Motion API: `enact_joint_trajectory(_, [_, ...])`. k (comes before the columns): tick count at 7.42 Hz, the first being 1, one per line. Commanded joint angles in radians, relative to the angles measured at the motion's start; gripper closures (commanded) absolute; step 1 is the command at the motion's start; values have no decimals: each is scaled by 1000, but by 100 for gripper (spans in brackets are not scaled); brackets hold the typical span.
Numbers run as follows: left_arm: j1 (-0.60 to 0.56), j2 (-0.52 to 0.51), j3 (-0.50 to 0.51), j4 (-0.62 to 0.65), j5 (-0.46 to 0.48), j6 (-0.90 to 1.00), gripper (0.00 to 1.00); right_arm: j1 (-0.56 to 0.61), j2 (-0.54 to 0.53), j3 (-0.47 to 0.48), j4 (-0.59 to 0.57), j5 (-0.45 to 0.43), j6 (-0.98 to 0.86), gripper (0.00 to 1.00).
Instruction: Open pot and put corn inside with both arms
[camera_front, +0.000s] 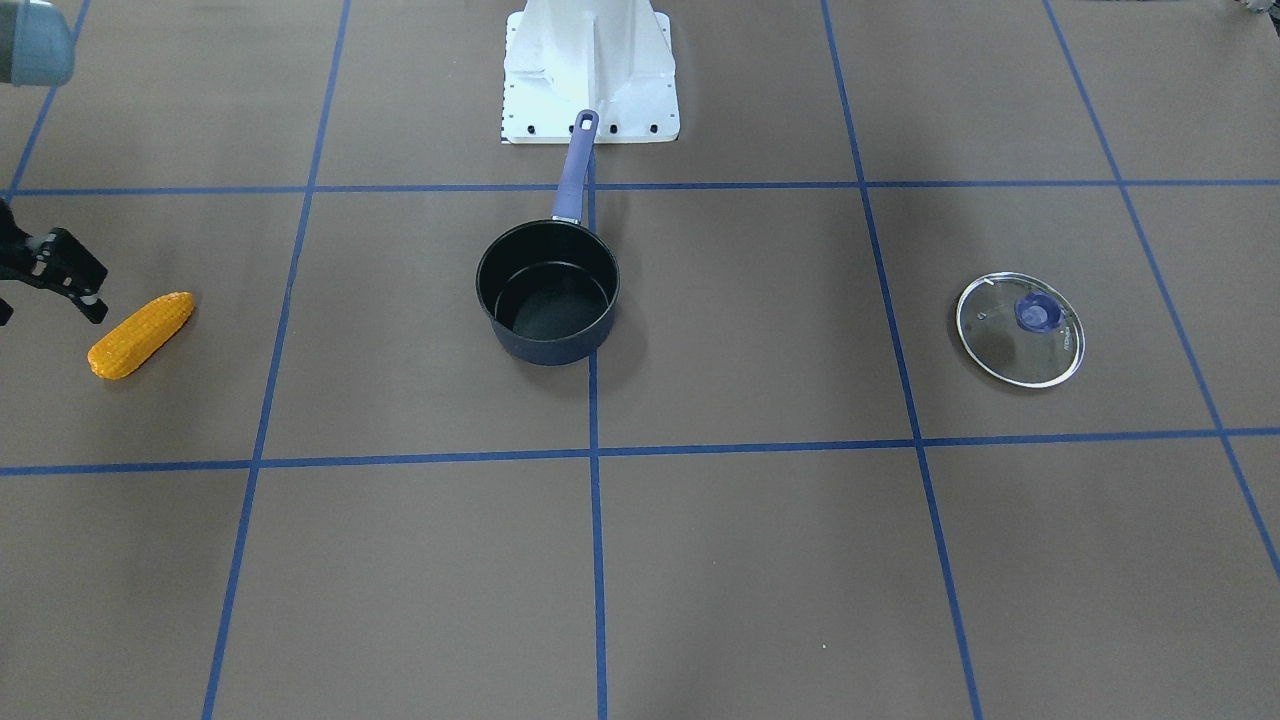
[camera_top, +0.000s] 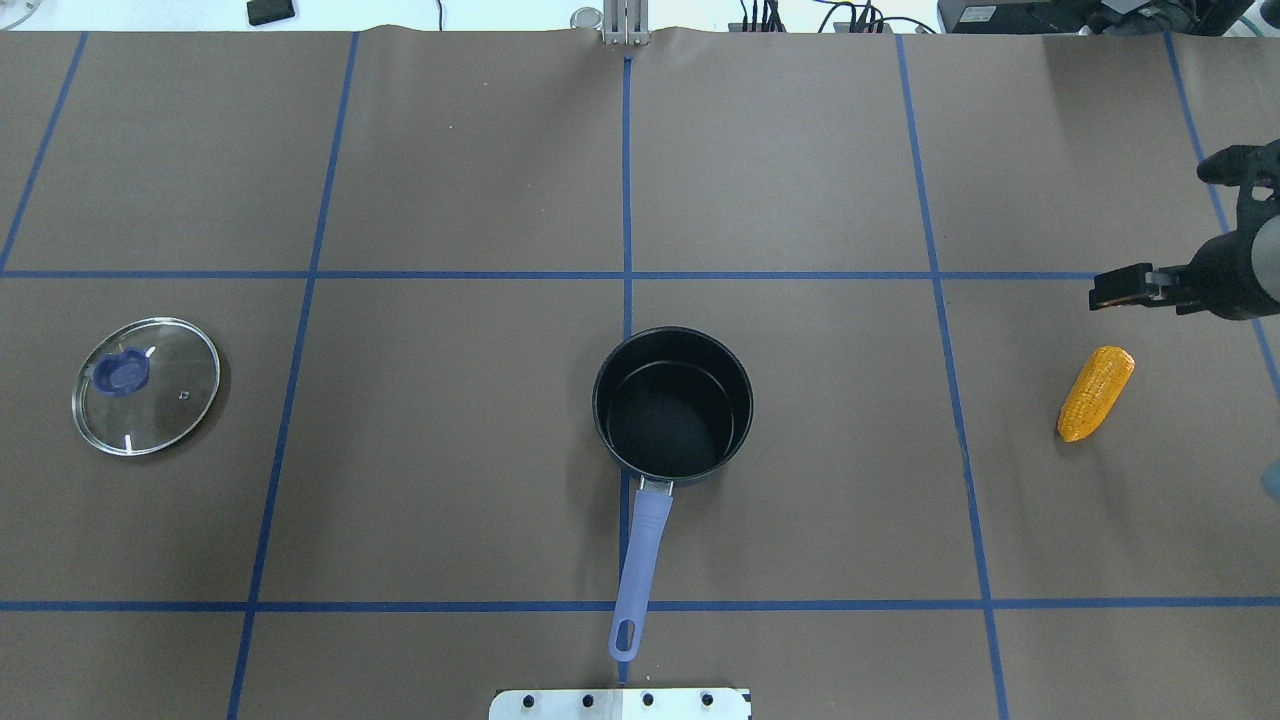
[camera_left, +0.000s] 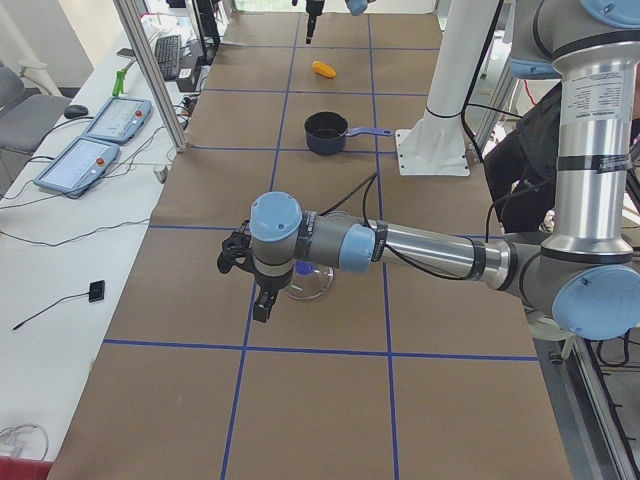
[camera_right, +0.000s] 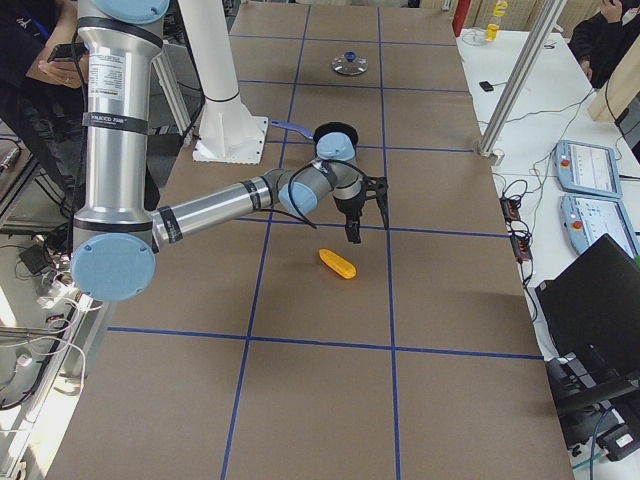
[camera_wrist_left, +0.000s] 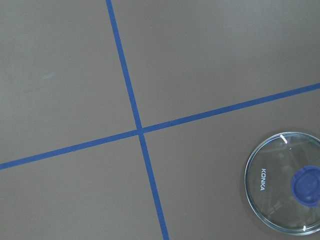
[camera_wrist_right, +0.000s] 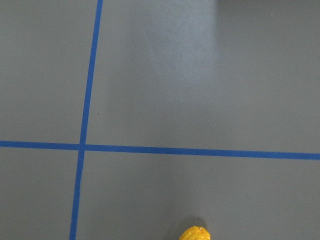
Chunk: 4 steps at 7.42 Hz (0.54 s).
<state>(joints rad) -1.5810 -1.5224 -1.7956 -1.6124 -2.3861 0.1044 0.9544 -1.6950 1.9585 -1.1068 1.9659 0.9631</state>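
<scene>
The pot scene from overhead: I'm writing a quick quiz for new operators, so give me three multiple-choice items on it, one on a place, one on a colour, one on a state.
1. Where does the glass lid lie relative to the pot?
A) on it
B) inside it
C) apart from it, flat on the table

2. What colour is the pot's handle?
A) purple
B) red
C) green

3. What is the pot's state?
A) covered
B) uncovered and empty
C) holding the corn

Key:
1. C, the lid lies alone, far off to the pot's side.
2. A, the long handle is plainly purple.
3. B, its dark inside is bare, and the corn lies on the table.
</scene>
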Motion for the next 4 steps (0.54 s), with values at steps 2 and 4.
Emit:
enact_joint_trajectory(2, [-1, 1, -4, -1, -2, 1, 1, -156, -54, -164, 251, -244, 216, 6])
enact_joint_trajectory(4, [-2, 8, -7, -3, -2, 1, 1, -177, -19, -251, 331, -274, 258, 11])
